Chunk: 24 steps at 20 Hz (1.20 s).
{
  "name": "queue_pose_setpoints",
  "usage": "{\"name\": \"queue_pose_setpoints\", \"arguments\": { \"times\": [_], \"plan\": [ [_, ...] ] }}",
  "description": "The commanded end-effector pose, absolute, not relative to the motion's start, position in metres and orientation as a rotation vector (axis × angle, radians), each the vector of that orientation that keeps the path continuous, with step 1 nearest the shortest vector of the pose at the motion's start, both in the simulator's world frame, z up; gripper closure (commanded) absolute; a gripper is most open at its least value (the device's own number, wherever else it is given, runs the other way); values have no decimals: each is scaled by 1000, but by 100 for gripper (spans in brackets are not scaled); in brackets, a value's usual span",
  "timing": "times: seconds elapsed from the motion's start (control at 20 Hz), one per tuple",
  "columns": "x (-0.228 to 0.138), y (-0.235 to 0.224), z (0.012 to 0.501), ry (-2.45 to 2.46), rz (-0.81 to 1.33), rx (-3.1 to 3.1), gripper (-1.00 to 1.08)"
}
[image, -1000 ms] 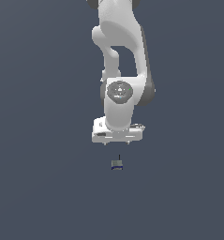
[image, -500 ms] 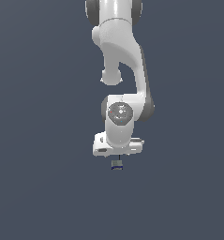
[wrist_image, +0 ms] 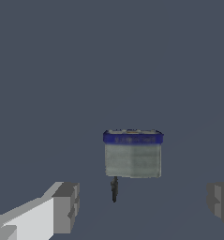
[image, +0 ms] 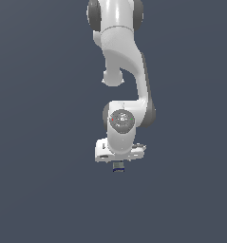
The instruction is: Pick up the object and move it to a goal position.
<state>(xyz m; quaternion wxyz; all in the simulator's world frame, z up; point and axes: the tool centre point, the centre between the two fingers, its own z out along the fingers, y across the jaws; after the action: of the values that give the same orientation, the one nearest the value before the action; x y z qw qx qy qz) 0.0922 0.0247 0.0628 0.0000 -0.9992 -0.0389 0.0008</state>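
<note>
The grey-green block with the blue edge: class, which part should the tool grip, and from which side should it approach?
Grip the block by its two flat grey-green side faces, coming straight down from above, where the tool is open with the fingers wider than it. Avoid the thin dark stem: probably too slender.

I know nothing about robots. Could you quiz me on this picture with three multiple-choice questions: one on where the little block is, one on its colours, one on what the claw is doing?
1. Where is the object relative to the claw?
A. Between the two spread fingers
B. Far off to the exterior view's left
C. On top of the arm

2. What colour is the band along one edge of the object?
A. Red
B. Dark blue
C. Yellow

3. What state is the claw in?
A. Shut tight on the object
B. Open, fingers apart and not touching the object
C. Out of sight

Answers:
1 A: the wrist view shows the block in the gap between the fingers.
2 B: a dark blue strip borders the grey-green body.
3 B: clear space shows on both sides of the block.
</note>
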Motion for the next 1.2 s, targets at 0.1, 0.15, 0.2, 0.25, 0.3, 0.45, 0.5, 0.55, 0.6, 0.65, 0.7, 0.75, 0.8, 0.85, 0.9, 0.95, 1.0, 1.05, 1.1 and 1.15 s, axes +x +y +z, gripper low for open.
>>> {"name": "queue_pose_setpoints", "arguments": {
  "times": [0.1,0.15,0.2,0.25,0.3,0.45,0.5,0.55,0.6,0.65,0.7,0.75,0.8,0.85,0.9,0.95,1.0,1.05,1.1,1.15],
  "plan": [
    [92,25,57,-123,2,-3139,-92],
    [92,25,53,-123,2,-3139,-92],
    [92,25,49,-123,2,-3139,-92],
    [92,25,44,-123,1,-3139,-92],
    [92,25,38,-123,1,-3139,-92],
    [92,25,22,-123,1,-3139,-92],
    [92,25,18,-123,1,-3139,-92],
    [92,25,16,-123,0,-3139,-92],
    [92,25,14,-123,0,-3139,-92],
    [92,25,12,-123,0,-3139,-92],
    [93,25,12,-123,0,-3139,-92],
    [93,25,12,-123,0,-3139,-92],
    [93,25,13,-123,0,-3139,-92],
    [93,25,13,-123,0,-3139,108],
    [93,25,13,-123,0,-3139,108],
    [93,25,13,-123,0,-3139,108],
    [93,25,13,-123,0,-3139,108],
    [93,25,13,-123,0,-3139,108],
    [93,25,13,-123,0,-3139,108],
    [93,25,13,-123,0,-3139,108]
  ]
}}
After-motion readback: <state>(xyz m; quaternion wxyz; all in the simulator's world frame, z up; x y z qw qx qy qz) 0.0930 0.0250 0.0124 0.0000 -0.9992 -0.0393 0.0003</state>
